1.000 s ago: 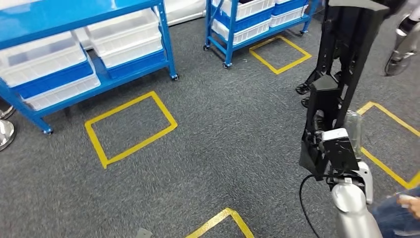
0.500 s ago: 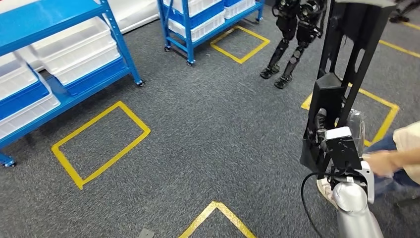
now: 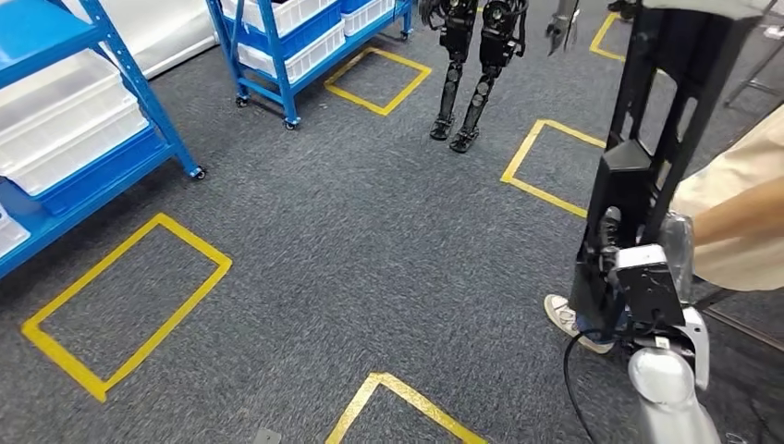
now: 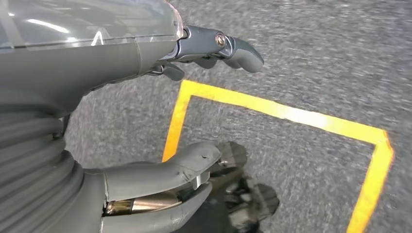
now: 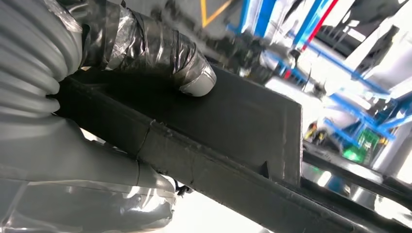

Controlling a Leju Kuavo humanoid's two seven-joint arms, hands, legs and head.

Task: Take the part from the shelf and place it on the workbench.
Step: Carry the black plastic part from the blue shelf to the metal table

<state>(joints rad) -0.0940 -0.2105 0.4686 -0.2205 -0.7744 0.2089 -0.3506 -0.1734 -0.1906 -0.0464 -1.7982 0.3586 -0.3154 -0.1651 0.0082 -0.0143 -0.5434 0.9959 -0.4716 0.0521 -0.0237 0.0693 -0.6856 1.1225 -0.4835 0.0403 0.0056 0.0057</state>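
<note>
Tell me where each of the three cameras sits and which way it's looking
Head view: high on the body, looking down at grey carpet; right hand gripping the tall black part.
Left wrist view: behind the empty left hand, facing the floor and yellow tape.
Right wrist view: behind the right hand, close on the part.
Shared: head and right wrist views show the part.

The whole head view has swung to the right across the floor, so this is the camera turning, not the things moving. The blue shelves (image 3: 74,139) have slid to the left edge, and the second shelf unit (image 3: 296,37) now sits at the top, just left of centre. Another robot's black legs (image 3: 467,69) have come into view at the far centre. A person in a beige sleeve (image 3: 740,217), barely visible earlier at the near right, now stands close beside the long black part (image 3: 661,120) on the right.
</note>
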